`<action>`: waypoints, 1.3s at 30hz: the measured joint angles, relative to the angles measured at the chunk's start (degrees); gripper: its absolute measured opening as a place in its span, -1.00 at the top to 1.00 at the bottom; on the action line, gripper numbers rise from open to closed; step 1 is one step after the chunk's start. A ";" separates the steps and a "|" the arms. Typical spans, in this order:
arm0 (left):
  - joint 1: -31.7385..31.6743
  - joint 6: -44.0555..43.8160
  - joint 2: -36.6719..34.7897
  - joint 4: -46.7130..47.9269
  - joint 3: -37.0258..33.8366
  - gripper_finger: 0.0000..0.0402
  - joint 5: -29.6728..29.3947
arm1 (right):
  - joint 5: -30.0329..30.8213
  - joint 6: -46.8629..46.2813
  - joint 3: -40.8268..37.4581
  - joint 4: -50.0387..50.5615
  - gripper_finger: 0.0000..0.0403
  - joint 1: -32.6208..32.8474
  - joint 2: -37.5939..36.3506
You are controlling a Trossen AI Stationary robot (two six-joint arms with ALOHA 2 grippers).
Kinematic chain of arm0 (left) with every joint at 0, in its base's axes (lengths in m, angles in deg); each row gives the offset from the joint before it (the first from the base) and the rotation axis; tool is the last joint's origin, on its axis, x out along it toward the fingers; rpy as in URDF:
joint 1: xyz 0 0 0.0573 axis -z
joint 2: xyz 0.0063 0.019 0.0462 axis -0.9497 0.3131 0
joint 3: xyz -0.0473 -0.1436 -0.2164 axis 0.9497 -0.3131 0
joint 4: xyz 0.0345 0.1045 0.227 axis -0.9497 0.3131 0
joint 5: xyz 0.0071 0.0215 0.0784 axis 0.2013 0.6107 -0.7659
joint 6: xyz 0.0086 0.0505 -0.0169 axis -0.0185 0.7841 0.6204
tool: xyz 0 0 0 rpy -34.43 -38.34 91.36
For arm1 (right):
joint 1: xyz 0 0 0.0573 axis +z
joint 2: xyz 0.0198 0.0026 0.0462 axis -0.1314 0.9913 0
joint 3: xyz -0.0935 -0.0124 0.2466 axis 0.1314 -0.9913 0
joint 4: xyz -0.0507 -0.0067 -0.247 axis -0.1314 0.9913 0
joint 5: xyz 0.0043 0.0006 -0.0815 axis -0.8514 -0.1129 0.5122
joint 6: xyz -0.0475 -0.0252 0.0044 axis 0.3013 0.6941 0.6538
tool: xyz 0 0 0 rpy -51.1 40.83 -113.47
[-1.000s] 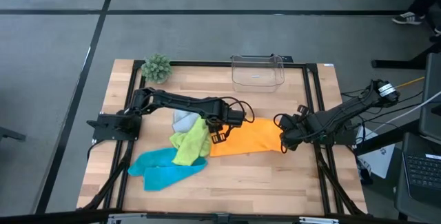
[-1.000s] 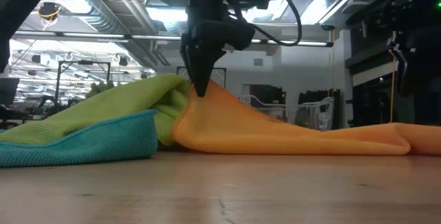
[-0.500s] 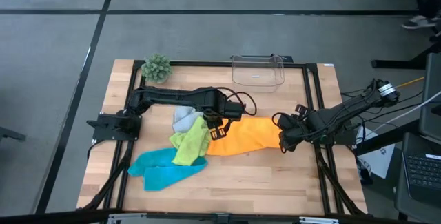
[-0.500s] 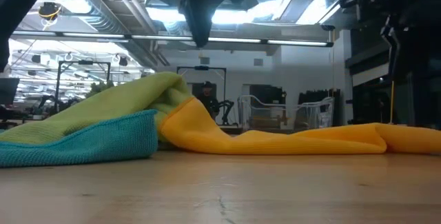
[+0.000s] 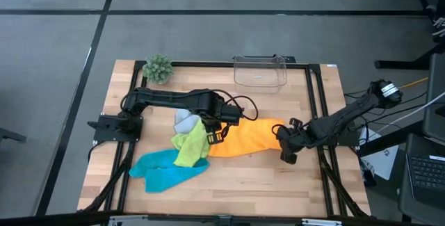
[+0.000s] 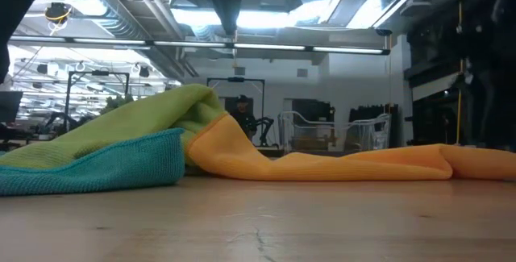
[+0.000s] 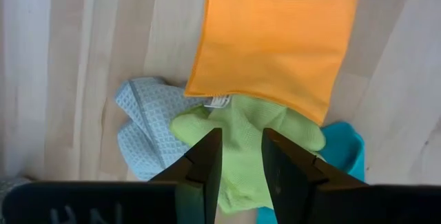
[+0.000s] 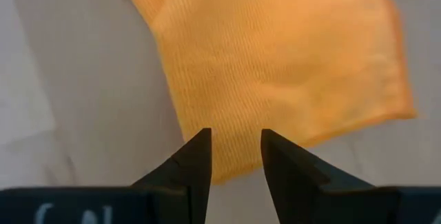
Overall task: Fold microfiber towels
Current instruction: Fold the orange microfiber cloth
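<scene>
Right now the wooden table [image 5: 278, 184] holds a heap of soft cloths in its middle, and none of them looks neatly folded yet. The orange towel [image 5: 250, 137] is the one being worked on, I think, because it lies spread out long and flat toward the right side. Its left end lies on top of the lime green towel [image 5: 193, 146], which is bunched on top of the turquoise towel [image 5: 163, 172]. A light grey towel [image 5: 185, 121] peeks out behind them, crumpled.

Both arms reach in toward the orange towel, one at each end, likely so they can lift it clear together. The left gripper [image 5: 213, 134] hangs above the spot where orange meets green. Its jaws stand a little apart and hold nothing. The right gripper [image 5: 286, 149] is low beside the other end of the orange towel. Its jaws are a little apart too, with only cloth below them, not pinched.

At the back stand a clear box [image 5: 260, 71] and a small green plant [image 5: 158, 68], out of the way.
</scene>
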 joint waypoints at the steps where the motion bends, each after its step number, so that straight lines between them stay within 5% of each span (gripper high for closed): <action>1: 0.14 0.01 -0.10 0.01 0.00 0.53 0.00 | 0.00 -0.21 -1.26 -1.53 0.37 0.07 0.00; 8: 0.11 0.04 -0.22 0.01 -0.02 0.53 0.00 | -4.42 2.93 -7.88 -10.29 0.37 2.70 0.00; 12: -0.05 0.04 -0.22 0.00 -0.02 0.53 -0.71 | -4.22 -2.57 -8.82 -3.58 0.37 3.09 -0.13; 17: -0.04 0.07 -0.22 0.01 -0.03 0.53 -1.06 | -5.56 -13.76 -5.49 16.91 0.42 3.09 0.26; 25: -0.13 0.04 -0.22 -0.04 -0.09 0.53 -1.69 | -5.35 -11.06 7.22 25.09 0.56 3.28 0.11; 30: 0.46 0.18 -0.22 -0.02 -0.09 0.53 -2.85 | -0.43 -2.30 10.28 10.71 0.59 3.46 0.03; 39: 1.35 2.12 -0.22 -0.04 -0.09 0.53 -3.92 | 8.75 8.45 4.48 -18.50 0.61 1.38 7.62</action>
